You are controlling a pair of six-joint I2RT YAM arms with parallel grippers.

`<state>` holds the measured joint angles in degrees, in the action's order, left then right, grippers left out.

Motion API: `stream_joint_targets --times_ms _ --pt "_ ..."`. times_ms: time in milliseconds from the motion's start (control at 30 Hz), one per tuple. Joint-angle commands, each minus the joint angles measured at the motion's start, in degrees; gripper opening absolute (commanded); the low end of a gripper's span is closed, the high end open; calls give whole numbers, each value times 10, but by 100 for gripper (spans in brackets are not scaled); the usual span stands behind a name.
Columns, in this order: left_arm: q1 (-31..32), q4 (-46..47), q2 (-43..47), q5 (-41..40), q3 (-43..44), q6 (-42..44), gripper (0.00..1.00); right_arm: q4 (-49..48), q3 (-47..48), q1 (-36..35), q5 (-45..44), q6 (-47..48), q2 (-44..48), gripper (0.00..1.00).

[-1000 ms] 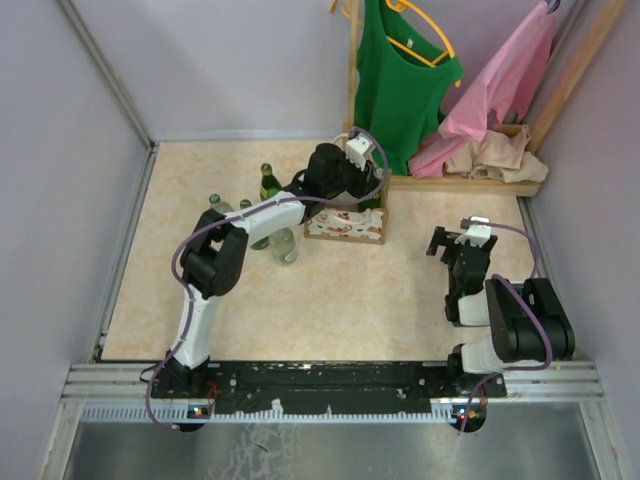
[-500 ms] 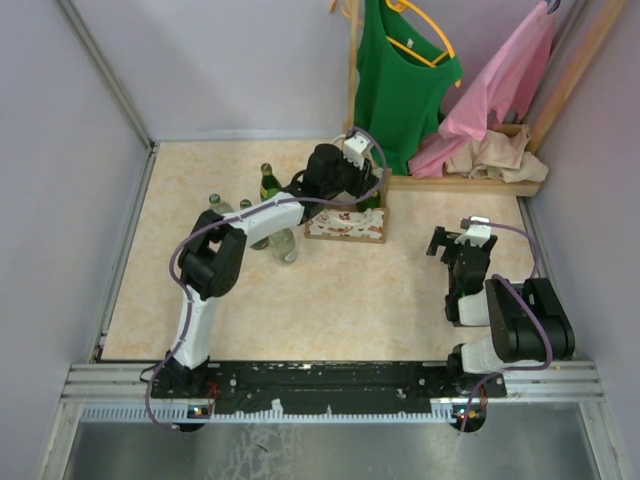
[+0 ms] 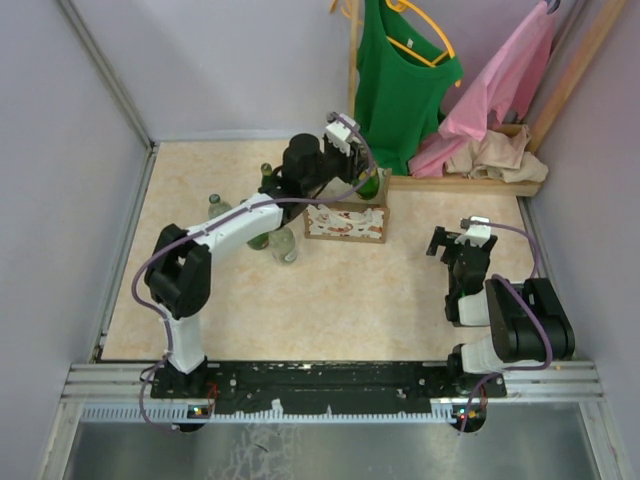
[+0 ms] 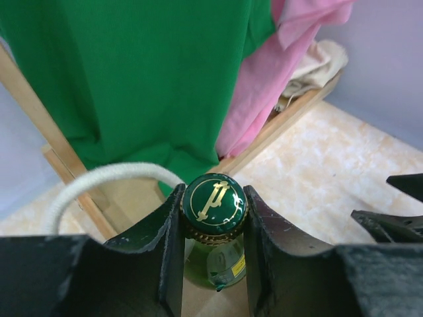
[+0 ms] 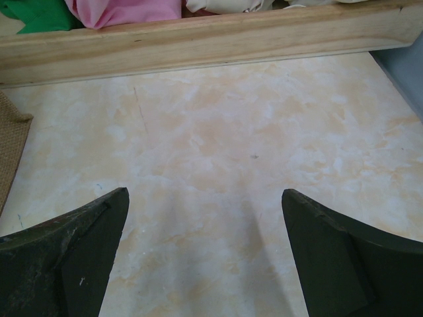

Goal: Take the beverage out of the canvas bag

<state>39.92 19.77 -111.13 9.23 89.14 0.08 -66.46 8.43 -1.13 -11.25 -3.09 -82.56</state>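
Gripping green bottle [image 4: 213, 228], gold "P" emblem on cap, left gripper [image 4: 213, 218]

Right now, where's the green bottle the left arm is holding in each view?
Top external: green bottle above the canvas bag, mostly hidden by the left end effector.
Left wrist: centre, its cap clamped between the fingers.
Right wrist: not in it.
Shared landmark: the green shirt, a corner also showing top left in the right wrist view.
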Motion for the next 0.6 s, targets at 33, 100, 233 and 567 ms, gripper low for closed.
stream_joint_targets --times_ms 33,100,233,567 --pt "7 134 105 4 -15 20 0 -32 20 -5 -3 7 -1 99" --pt "8 130 125 -2 -24 29 0 -32 20 -5 -3 6 -1 99" --pt "10 106 172 -28 -45 55 0 -31 20 -5 -3 7 -1 99" --pt "13 16 316 -158 -105 122 0 -32 20 -5 -3 6 -1 99"
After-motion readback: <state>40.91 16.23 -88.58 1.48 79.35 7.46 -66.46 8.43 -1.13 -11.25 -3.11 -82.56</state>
